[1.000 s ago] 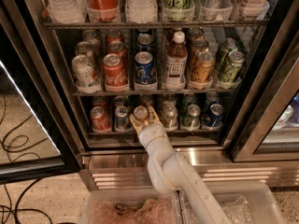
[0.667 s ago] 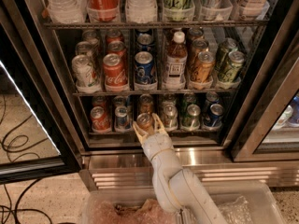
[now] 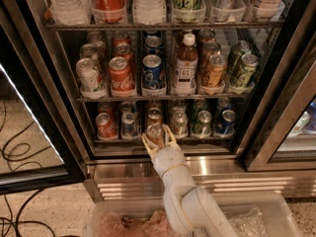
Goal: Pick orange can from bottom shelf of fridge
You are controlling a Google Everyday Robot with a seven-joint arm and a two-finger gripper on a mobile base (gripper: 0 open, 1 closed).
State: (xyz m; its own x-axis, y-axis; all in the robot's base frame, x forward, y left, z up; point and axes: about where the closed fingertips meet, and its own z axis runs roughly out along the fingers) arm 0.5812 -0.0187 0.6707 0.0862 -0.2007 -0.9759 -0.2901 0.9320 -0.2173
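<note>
Gripper (image 3: pixel 158 136) clamped around the orange can (image 3: pixel 154 131), which sits upright between its fingers. Bottom shelf (image 3: pixel 118 141) front edge runs just beside the fingertips; other fridge (image 3: pixel 54 88) racks lie above.

White arm (image 3: pixel 190 201) angled up from bottom centre; hand (image 3: pixel 156 135) mid-view, fingers (image 3: pixel 170 136) clamped on orange can (image 3: pixel 154 131).

Matt plastic gripper (image 3: pixel 155 132) by bottom shelf (image 3: pixel 118 140); shiny metal orange can (image 3: pixel 154 134).
</note>
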